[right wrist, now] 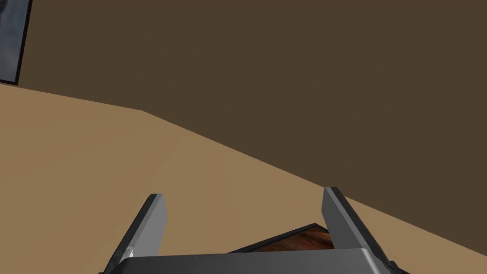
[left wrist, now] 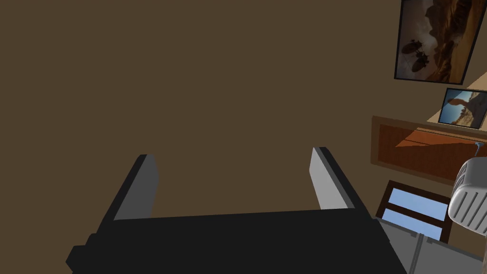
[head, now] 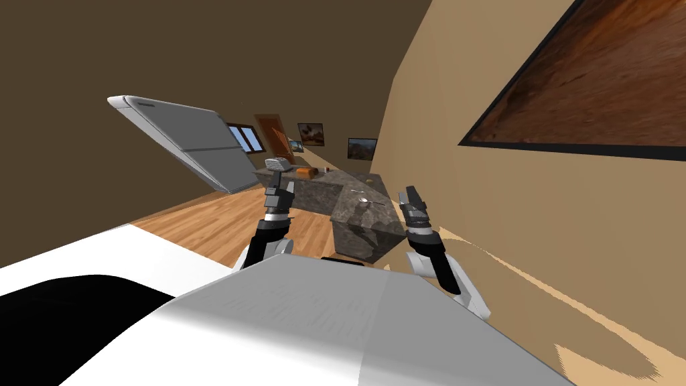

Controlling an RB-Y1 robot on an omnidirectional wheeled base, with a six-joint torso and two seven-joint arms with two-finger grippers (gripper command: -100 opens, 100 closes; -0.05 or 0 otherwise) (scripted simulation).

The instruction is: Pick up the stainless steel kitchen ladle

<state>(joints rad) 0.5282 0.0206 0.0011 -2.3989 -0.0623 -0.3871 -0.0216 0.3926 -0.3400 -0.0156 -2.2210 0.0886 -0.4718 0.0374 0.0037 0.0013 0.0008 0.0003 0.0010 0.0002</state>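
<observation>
1. Left wrist view: the left hand (left wrist: 235,183) has its two fingers (left wrist: 142,183) standing wide apart, with nothing between them.
2. Beyond that hand and off to one side is a grey ribbed appliance (left wrist: 468,204). It is a toaster.
3. The right hand (right wrist: 245,221) is spread just as wide, and its blades grip nothing.
4. Seen from the head, both hands are raised ahead of me, fingers pointing up and forward. The left is held out over the wooden floor (head: 221,221) and the right is close to the tan wall (head: 429,120).
5. A dark, stone-patterned bench (head: 362,231) lies between and beyond the two hands. Its near end juts toward me, and its far part bends away to the left.
6. The ladle (head: 365,200) lies flat on the near part of the bench top. It looks like a small pale thing with a thin handle, too small to make out the bowl. It lies between the two hands, nearer the right one, and touches neither.
7. A second small pale item (head: 355,192) lies just beside the ladle. I cannot tell what it is.
8. On the far part of the bench the ribbed appliance shows behind the left hand. An orange-brown lump (head: 305,173) and a small can (head: 326,170) sit to its right.
9. A tall grey fridge (head: 194,144) stands left of the bench.
</observation>
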